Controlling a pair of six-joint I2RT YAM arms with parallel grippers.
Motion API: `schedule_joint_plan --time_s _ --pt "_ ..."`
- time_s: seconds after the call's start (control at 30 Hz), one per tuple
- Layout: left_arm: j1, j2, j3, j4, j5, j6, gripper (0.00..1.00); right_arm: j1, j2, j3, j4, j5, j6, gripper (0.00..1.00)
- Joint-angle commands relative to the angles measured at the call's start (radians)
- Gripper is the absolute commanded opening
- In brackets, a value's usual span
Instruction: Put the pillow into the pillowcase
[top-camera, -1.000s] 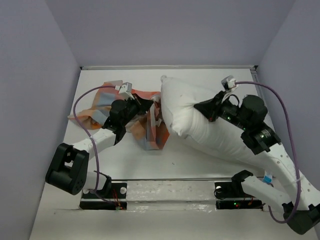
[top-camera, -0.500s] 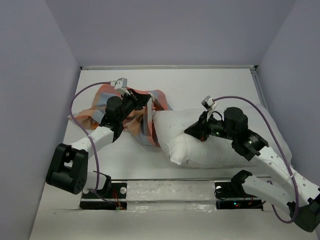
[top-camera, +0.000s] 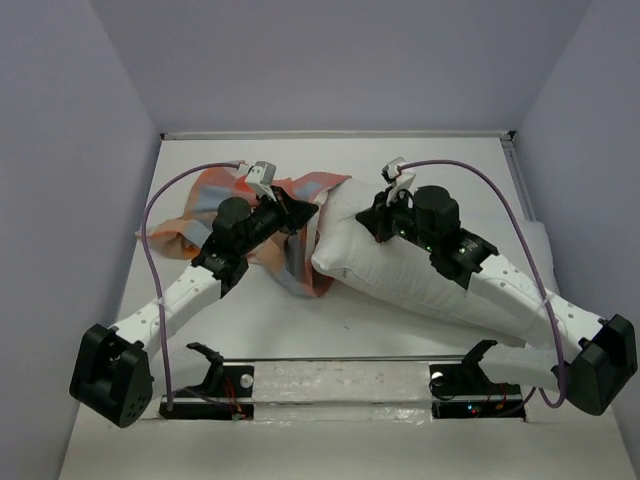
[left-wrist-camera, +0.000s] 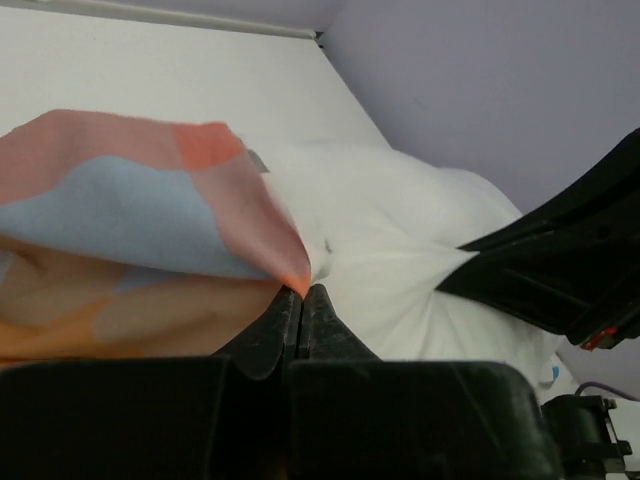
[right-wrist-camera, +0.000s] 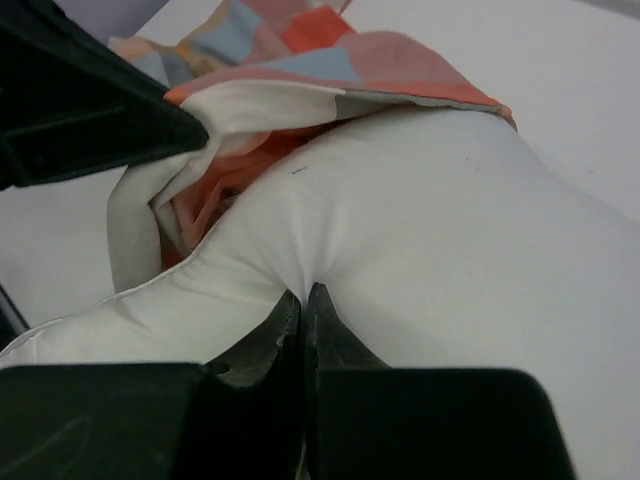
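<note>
White tabletop (top-camera: 420, 160) enclosed by lavender walls (top-camera: 340, 60) on the far, left and right sides, with a metal rail (top-camera: 340, 375) along the near edge between the two arm bases.

The pillow (top-camera: 370, 268) lies diagonally. Its plump end is at the table's middle and its body runs toward the near right corner, under the right arm. The pillowcase (top-camera: 205, 190) lies crumpled in the left half, nearer the far edge than the near one. One checked flap reaches right and rests over the pillow's far left end, as the right wrist view shows (right-wrist-camera: 400, 65).

The left gripper (top-camera: 305, 215) is closed tight on a corner of the pillowcase's edge, holding it raised just beside the pillow; the fingertips meet on the cloth in the wrist view (left-wrist-camera: 302, 292). The right gripper (top-camera: 372, 222) is clamped on a pinch of the pillow's white cover (right-wrist-camera: 302, 295) near that same end, so the two grippers are close together.

A purple cable (top-camera: 150, 250) arcs over the left arm, close to the left edge. A second cable (top-camera: 510, 215) arcs over the right arm.

Bare tabletop shows along the far edge, in the far right corner, and in a strip between the fabrics and the rail.
</note>
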Motion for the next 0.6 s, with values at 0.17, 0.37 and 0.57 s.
schedule_joint_plan --time_s 0.17,0.37,0.57 --pt "-0.077 -0.156 0.169 -0.401 -0.238 0.181 0.00 0.141 0.102 0.007 0.425 0.430 -0.160 0.00" --pt "-0.081 -0.195 0.231 -0.504 -0.249 0.209 0.00 0.235 0.248 -0.020 0.545 0.637 -0.237 0.00" --pt "-0.084 -0.188 0.332 -0.583 -0.129 0.220 0.00 0.255 0.305 -0.016 0.608 0.866 -0.291 0.00"
